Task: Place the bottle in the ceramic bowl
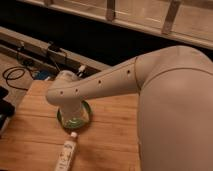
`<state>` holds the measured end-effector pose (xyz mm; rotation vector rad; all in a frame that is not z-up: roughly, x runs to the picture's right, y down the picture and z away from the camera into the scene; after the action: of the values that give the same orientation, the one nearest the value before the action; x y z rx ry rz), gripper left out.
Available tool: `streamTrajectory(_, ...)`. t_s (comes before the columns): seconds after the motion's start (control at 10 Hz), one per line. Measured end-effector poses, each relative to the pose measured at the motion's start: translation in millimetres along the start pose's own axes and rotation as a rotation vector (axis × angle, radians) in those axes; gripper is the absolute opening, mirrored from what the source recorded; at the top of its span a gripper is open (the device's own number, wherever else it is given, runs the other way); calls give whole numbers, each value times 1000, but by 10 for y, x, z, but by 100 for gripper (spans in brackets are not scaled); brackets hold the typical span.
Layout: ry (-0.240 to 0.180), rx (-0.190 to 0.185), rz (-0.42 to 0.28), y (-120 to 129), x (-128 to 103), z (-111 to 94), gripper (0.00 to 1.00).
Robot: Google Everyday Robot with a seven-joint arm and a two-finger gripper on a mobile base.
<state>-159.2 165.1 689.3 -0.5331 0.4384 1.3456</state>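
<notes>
White and slim, the bottle (pixel 66 154) lay on its side at the bottom edge of the frame, left of centre, with its lower end cut off by the picture's border. Its white cap pointed up the frame toward the ceramic bowl (pixel 86 115), and faint greenish print showed on its body. It rested on the wooden tabletop (pixel 117 132), near the bowl but not in it, with the cap right at the bowl's rim.

Glossy green with a darker rim, the bowl sat on the tabletop just above the bottle, in the left half of the frame. Most of its inside was covered by the end of the robot's arm, so only the near rim and part of the right side could be seen.

Directly over the bowl hung the gripper (pixel 74 111), pointing downward at the end of the white arm (pixel 102 81). Seen from above and behind the wrist, it did not show whether it was wide or narrow, and I cannot tell. Nothing could be seen in its hold.

From there the arm ran up and to the right to a large white rounded body filling the right side of the frame.

Beyond the tabletop's far edge, at the upper left, dark cables (pixel 15 75) lay coiled on the floor beside a long rail (pixel 30 44).
</notes>
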Motion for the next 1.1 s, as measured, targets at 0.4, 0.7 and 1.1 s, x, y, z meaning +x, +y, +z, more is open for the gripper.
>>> streamTrajectory(0.4, 3, -13, 0, 126, 120, 8, 65)
streamTrajectory(0.7, 5, -12, -1, 132, 119, 16, 65)
streamTrajectory(1.1, 48, -60, -20, 243, 239, 325, 65)
